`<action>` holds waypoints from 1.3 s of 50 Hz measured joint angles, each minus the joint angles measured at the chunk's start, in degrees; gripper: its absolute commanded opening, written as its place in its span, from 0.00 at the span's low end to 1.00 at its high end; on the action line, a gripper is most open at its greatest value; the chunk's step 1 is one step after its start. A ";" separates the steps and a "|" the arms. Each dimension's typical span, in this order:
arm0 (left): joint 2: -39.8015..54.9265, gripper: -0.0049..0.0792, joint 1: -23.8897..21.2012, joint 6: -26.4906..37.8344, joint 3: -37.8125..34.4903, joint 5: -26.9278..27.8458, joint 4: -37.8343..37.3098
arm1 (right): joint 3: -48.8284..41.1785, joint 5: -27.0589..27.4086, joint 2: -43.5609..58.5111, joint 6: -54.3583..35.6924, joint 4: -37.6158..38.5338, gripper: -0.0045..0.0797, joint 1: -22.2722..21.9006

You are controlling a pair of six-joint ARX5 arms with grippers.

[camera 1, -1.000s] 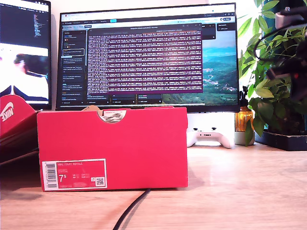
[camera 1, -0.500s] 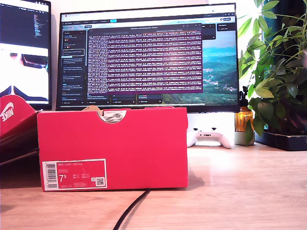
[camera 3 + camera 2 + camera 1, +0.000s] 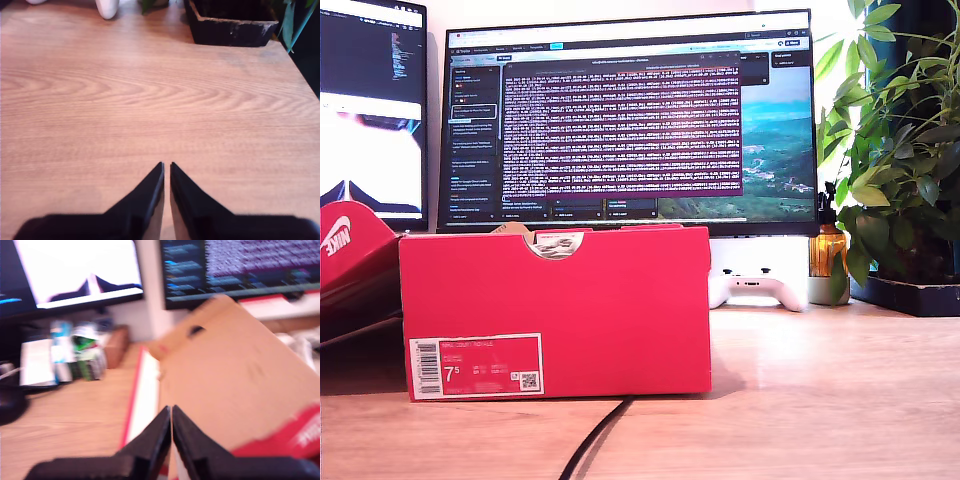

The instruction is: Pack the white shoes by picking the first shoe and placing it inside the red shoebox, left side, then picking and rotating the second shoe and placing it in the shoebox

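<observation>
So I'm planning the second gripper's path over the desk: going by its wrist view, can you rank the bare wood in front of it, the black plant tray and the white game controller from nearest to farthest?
1. The wooden desk: directly ahead of my second gripper, nothing on it.
2. and 3. The black plant tray and the white game controller: both at the far edge, tray on one side, controller on the other, only partly in frame. The tray is nearer.

The red shoebox (image 3: 555, 310) stood upright on the table (image 3: 800, 400), its white "7.5" label low on the near face; something white, likely a shoe (image 3: 555, 243), showed through its half-round notch
</observation>
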 measured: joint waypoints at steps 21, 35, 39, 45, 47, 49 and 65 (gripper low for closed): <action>-2.60 0.03 1.18 -4.09 -0.02 -11.34 -2.40 | -0.48 2.51 -16.83 0.33 -7.89 0.05 -0.31; -2.60 0.03 3.85 -4.72 -0.02 -10.10 -1.57 | -1.20 0.55 -21.16 0.94 -9.62 0.05 -0.31; -2.60 0.03 5.79 -4.66 -0.02 -5.25 0.11 | -1.20 -0.98 -21.31 1.01 -9.81 0.05 -0.26; -2.60 0.03 9.35 -4.81 -0.02 1.57 0.59 | -1.20 -1.68 -21.31 1.05 -10.21 0.05 -0.15; -2.60 0.03 10.95 -4.90 -0.02 4.35 0.63 | -1.20 -1.84 -21.29 1.05 -10.23 0.05 0.13; -2.60 0.03 12.50 -4.90 -0.02 7.10 0.66 | -1.20 -1.88 -21.31 1.49 -10.23 0.05 0.28; -2.60 0.03 19.65 -6.08 -0.02 15.39 -1.73 | -1.20 -1.51 -21.35 5.73 -14.80 0.05 0.50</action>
